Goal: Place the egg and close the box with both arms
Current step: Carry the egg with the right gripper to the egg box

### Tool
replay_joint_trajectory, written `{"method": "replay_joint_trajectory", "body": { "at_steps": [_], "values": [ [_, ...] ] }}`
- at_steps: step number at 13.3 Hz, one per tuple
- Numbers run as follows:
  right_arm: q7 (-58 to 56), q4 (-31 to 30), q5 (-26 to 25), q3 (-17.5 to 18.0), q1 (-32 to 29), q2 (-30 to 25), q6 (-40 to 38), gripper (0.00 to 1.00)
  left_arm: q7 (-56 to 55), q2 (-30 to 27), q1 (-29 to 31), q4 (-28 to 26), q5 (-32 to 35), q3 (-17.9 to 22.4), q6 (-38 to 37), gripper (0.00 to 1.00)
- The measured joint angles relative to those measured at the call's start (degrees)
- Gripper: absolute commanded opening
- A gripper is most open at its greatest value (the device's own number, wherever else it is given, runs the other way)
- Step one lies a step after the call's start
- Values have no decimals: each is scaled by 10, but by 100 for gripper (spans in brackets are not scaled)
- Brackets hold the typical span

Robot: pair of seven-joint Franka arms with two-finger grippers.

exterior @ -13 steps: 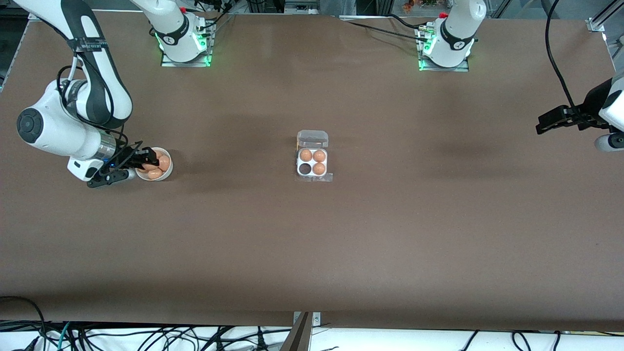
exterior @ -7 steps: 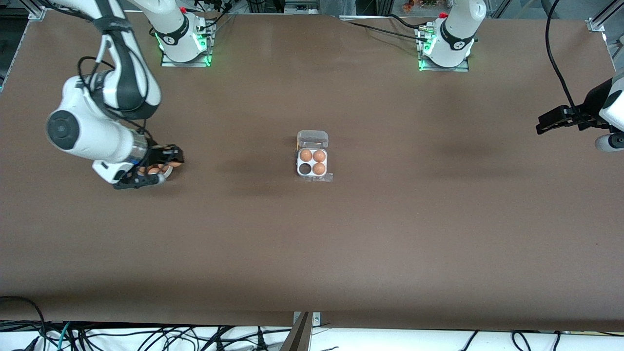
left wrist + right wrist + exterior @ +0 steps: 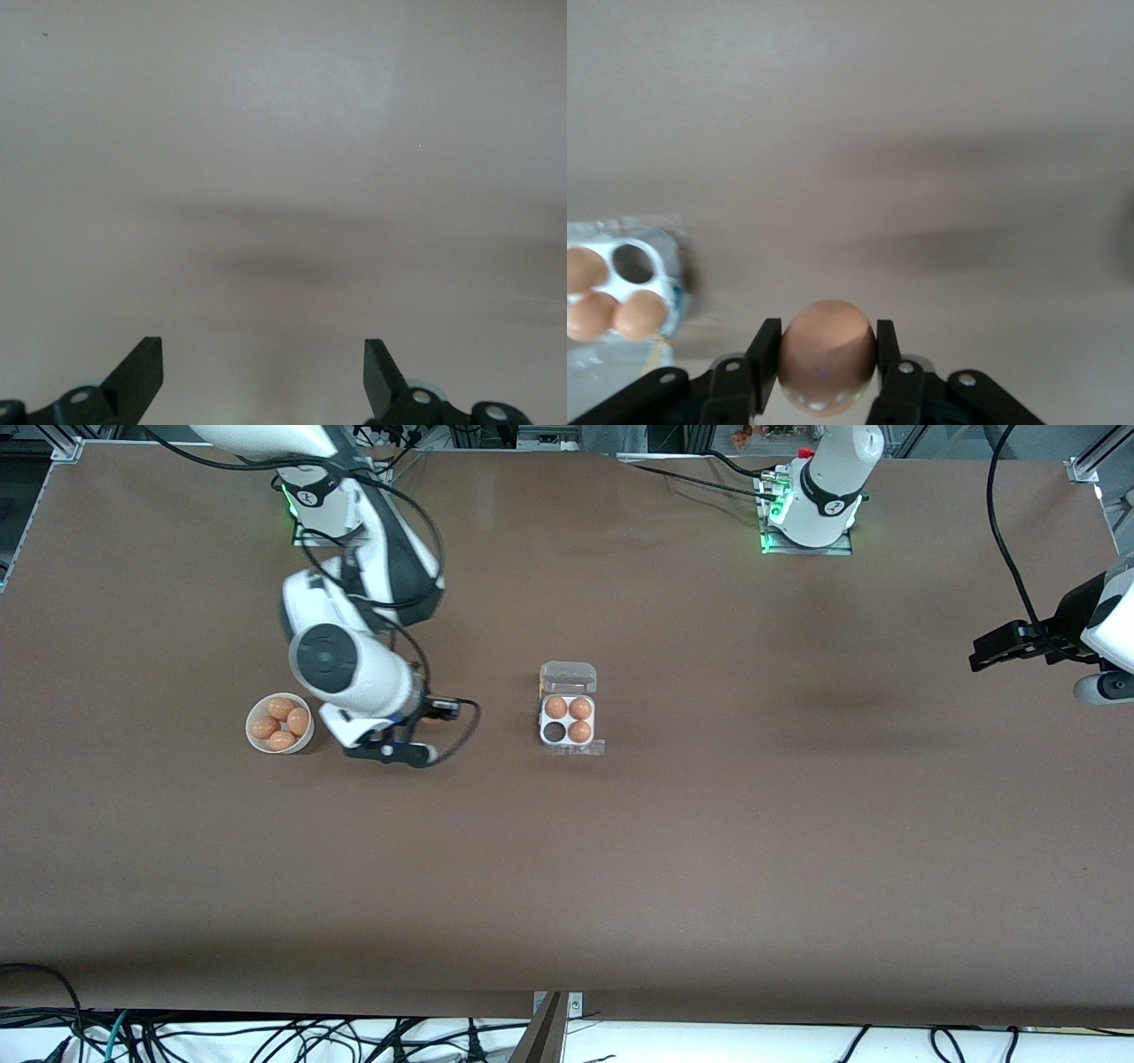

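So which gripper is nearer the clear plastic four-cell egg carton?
Right. The right gripper, shut on a tan egg, hangs between the white bowl and the carton; the left gripper waits at the table's end.

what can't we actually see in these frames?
- Front view: the egg in the right claw is hidden by the arm's wrist; only the right wrist view shows it.
- Right wrist view: the box is cut off at the frame edge.
- Left wrist view: the open left claw sees only bare table.
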Motion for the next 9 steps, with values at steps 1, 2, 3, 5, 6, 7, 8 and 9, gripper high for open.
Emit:
{"method": "replay_joint_trajectory", "body": {
  "at_steps": [1,2,3,5,6,7,8,9],
  "values": [
    [30,17,0,0,17,18,0,20,0,0,0,0,0,0,0,100],
    [54,28,0,0,30,33,0,18,0,0,0,0,0,0,0,100],
    [72,35,0,0,40,44,0,18,0,0,0,0,0,0,0,100],
    [96,53,0,0,53,61,1,17,0,0,0,0,0,0,0,100],
    [105,62,0,0,56,67,1,17,0,1,0,0,0,0,0,100],
    [112,72,0,0,61,74,1,17,0,1,0,0,0,0,0,100],
    [122,85,0,0,66,81,1,17,1,1,0,0,0,-1,0,100],
    [132,99,0,0,73,90,1,17,2,2,0,0,0,-1,0,100]
  ]
}}
